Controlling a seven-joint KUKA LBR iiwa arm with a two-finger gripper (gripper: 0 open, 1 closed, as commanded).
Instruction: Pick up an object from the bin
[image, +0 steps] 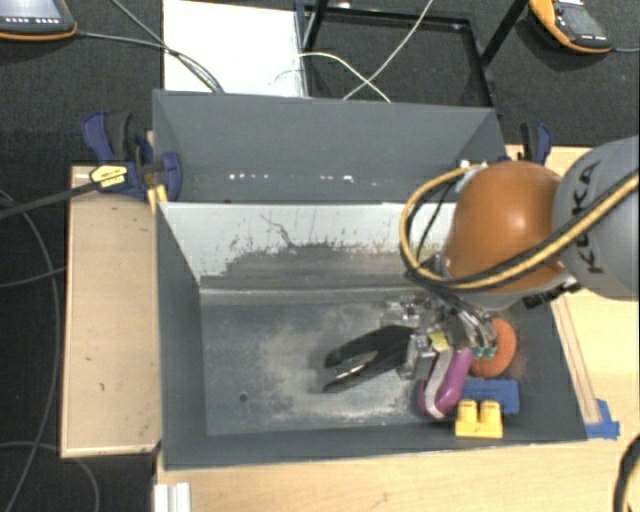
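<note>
My gripper (336, 368) is low over the bin floor, right of the middle, with its two black fingers pointing left. The fingers stand a little apart and nothing shows between them, so it is open. Just in front of it on the right lies a purple and pink oblong thing (446, 384), partly under the wrist. An orange ball (499, 346) rests near the right wall. In the front right corner a blue block (503, 393) touches a yellow block (478, 419).
The arm with its orange cover and looped cables hangs over the bin's right side and hides part of the floor there. The bin's sloped walls rise at the back and left.
</note>
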